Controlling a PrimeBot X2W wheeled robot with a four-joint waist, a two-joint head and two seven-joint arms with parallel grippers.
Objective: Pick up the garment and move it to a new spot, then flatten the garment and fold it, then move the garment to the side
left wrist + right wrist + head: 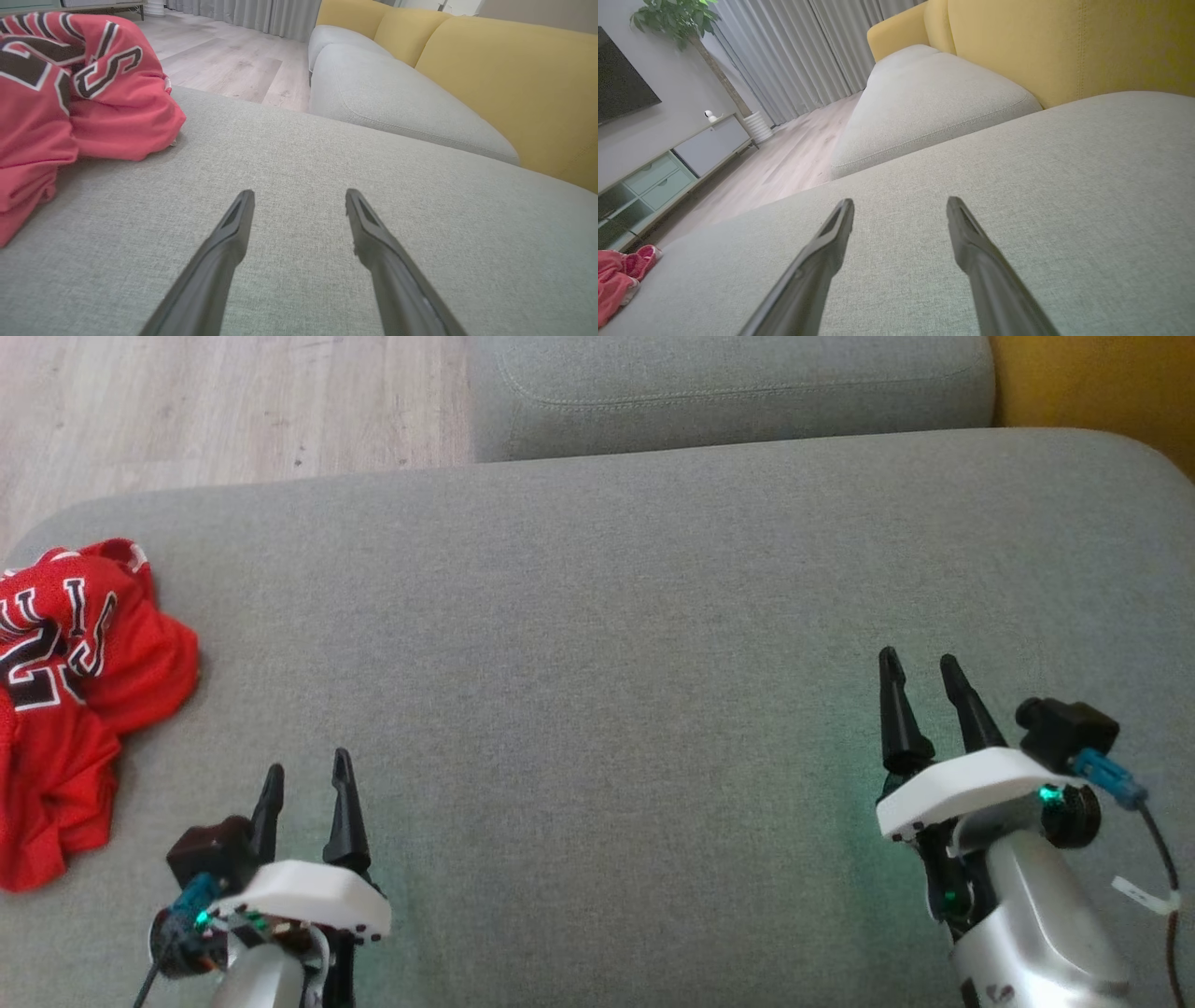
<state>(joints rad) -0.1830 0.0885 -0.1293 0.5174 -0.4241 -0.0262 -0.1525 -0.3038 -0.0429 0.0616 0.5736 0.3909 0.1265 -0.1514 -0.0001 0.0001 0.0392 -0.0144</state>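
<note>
A crumpled red jersey (65, 700) with black and white lettering lies bunched at the far left edge of the grey sofa cushion (607, 616). The same jersey (70, 102) fills the upper left of the left wrist view, and its edge (616, 280) peeks in at the lower left of the right wrist view. My left gripper (306, 775) hovers open over bare cushion, to the right of the jersey and nearer to me, holding nothing. Far to the right, my right gripper (920, 663) is open too, with nothing between its fingers.
A second grey cushion (728, 392) lies beyond the first, with yellow backrests (504, 79) along the right. Wooden floor (215, 401) lies past the cushion's far left edge. A TV cabinet (668, 172), curtains and a plant stand across the room.
</note>
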